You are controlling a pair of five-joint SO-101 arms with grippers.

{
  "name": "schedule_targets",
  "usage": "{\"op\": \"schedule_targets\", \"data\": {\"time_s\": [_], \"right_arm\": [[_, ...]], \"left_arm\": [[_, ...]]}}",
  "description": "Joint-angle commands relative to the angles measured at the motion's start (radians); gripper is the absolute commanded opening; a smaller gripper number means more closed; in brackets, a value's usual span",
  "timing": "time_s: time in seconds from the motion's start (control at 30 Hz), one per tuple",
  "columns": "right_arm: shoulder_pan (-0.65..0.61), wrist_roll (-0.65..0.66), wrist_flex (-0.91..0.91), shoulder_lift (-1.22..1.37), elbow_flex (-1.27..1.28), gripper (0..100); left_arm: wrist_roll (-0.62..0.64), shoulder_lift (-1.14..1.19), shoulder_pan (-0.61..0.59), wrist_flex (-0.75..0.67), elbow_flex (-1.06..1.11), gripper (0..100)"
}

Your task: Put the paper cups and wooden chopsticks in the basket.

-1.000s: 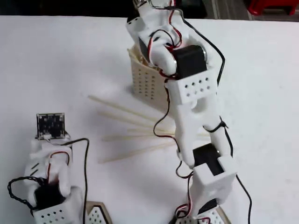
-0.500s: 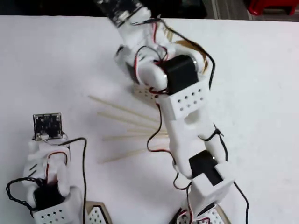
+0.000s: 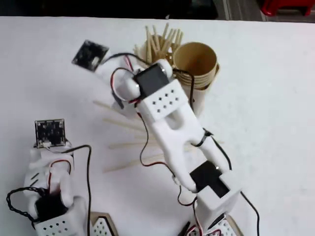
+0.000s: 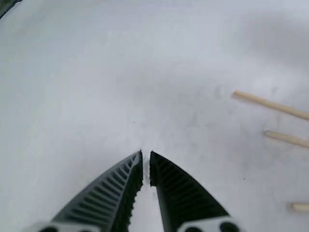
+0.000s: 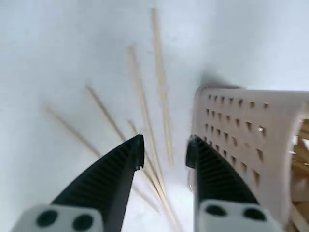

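Just beside basket (image 5: 241,135) wall, right jaws apart above chopsticks (image 5: 162,92).

The right arm (image 3: 170,130) and left arm (image 3: 42,160) are white with black motors (image 3: 151,81), red and black wires (image 3: 89,172), and black ridged pincers (image 5: 165,150).

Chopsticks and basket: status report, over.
Right gripper open, empty, above loose chopsticks beside the basket. Left gripper shut, empty, over the table. Paper cup and chopstick bundle in the basket.
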Motion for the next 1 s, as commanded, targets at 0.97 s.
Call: {"op": "schedule_targets", "data": {"time_s": [0.97], "right_arm": [[0.053, 0.152, -0.46, 0.444, 0.227, 30.5]], "left_arm": [[-0.012, -0.01, -0.005, -0.014, -0.009, 5]]}}
